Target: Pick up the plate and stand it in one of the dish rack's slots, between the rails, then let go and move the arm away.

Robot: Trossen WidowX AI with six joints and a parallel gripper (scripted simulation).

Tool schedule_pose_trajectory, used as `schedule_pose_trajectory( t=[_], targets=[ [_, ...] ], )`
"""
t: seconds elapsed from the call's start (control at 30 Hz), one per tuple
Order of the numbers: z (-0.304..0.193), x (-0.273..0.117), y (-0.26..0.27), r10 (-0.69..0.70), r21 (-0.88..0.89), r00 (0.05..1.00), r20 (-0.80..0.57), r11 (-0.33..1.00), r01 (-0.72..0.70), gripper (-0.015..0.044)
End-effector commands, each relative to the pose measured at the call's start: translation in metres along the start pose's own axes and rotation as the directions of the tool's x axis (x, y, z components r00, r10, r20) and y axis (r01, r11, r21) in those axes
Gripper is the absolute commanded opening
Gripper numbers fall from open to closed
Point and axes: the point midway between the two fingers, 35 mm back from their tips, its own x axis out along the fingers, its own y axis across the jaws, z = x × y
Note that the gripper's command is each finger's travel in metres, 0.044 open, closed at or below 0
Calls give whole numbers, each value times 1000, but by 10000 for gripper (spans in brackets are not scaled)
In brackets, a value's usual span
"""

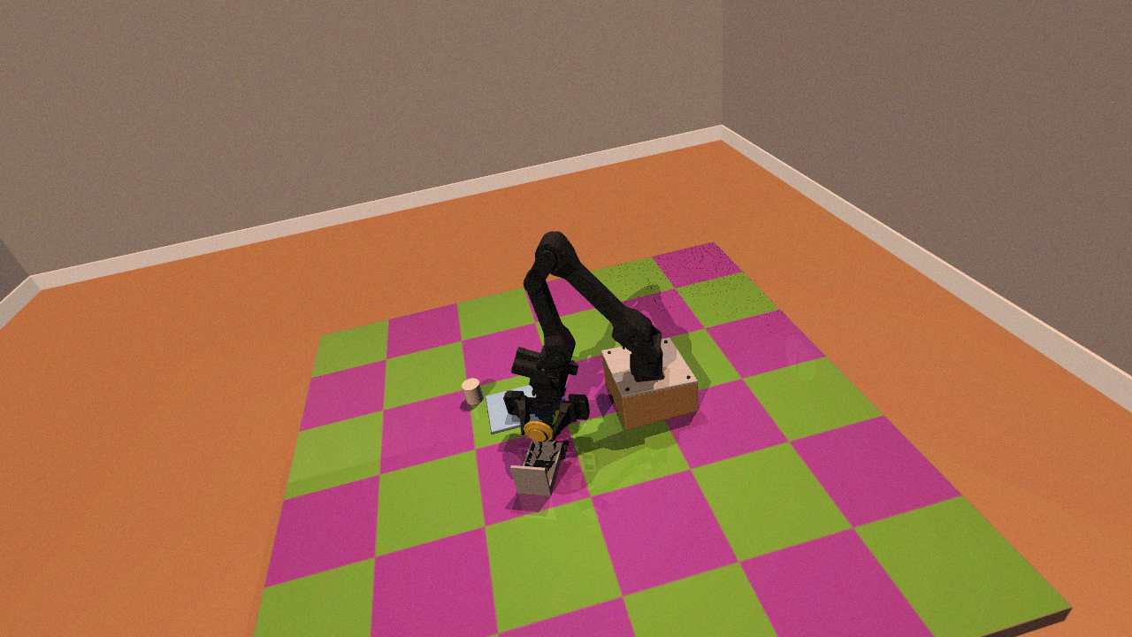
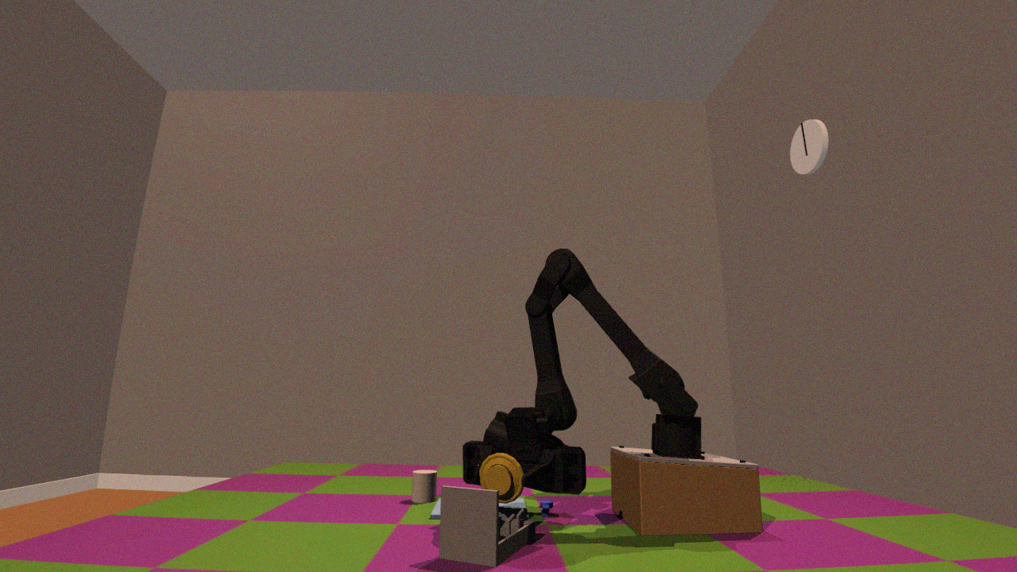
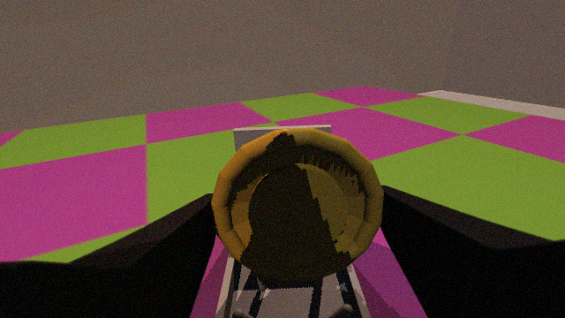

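Note:
A round yellow-orange plate (image 1: 538,431) (image 2: 501,477) (image 3: 349,199) is held between the two black fingers of my gripper (image 3: 296,200), which is shut on its rim from both sides. The plate stands about upright. The grey dish rack (image 1: 531,479) (image 2: 467,524) (image 3: 300,300) stands on the checkered mat, with a tall flat end panel and short rails inside. The plate is above the rack's end nearer the arm, and no gap shows between them in the top view. In the wrist view the plate hides the middle of the rack.
A light blue flat square (image 1: 500,415) (image 2: 435,509) lies behind the rack, partly under the gripper. A small beige cylinder (image 1: 471,391) (image 2: 424,486) stands beside it. A small blue object (image 2: 546,507) lies right of the square. The arm's brown base box (image 1: 658,408) (image 2: 697,497) stands to the right.

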Motion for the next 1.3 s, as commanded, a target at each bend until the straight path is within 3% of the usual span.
schedule_pose_trajectory(
  t=[0.0, 0.9, 1.27],
  targets=[
    [-4, 3, 2, 1, 8, 1000, -3, 1000, -1, 0],
    [-24, 9, 5, 1, 1, 1000, 2, 1000, -1, 0],
    [-24, 9, 5, 1, 1, 1000, 2, 1000, -1, 289]
  ],
)
